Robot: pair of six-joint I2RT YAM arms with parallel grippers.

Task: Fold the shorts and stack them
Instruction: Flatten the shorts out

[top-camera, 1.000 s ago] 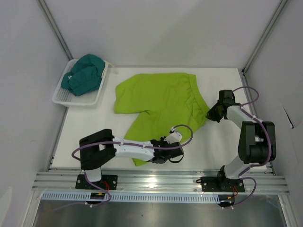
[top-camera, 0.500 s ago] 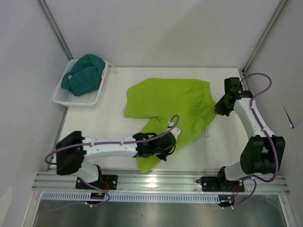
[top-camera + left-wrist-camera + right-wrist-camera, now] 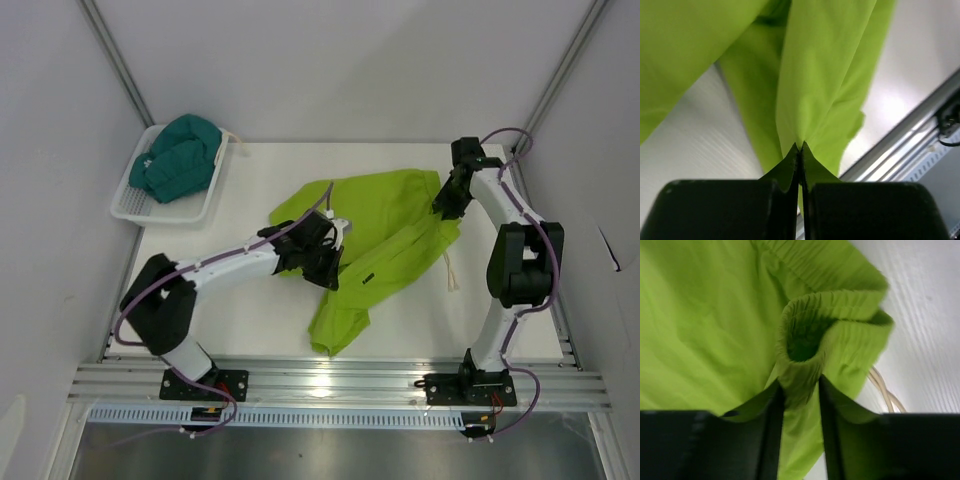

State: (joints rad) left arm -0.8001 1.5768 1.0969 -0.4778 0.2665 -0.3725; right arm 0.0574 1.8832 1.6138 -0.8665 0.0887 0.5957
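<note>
The lime green shorts [image 3: 390, 215] lie crumpled on the white table, right of centre. My left gripper [image 3: 335, 268] is shut on a leg hem and holds it up off the table; in the left wrist view the green cloth [image 3: 830, 75] hangs from the pinched jaws [image 3: 801, 147]. At the far right, my right gripper [image 3: 443, 208] is at the waistband. Its jaws [image 3: 799, 382] stand slightly apart with a rolled fold of waistband [image 3: 805, 340] between them. The dark teal shorts [image 3: 180, 155] sit bunched in the basket, far from both grippers.
The white mesh basket [image 3: 165, 215] stands at the far left corner. A cream drawstring [image 3: 452, 272] trails on the table by the right arm. Grey walls enclose the table. A metal rail [image 3: 340, 380] runs along the near edge.
My left gripper shut on the leg hem and carried it up and away from the near edge. The right arm moved up and toward the far side with the waistband, and its jaws have parted.
</note>
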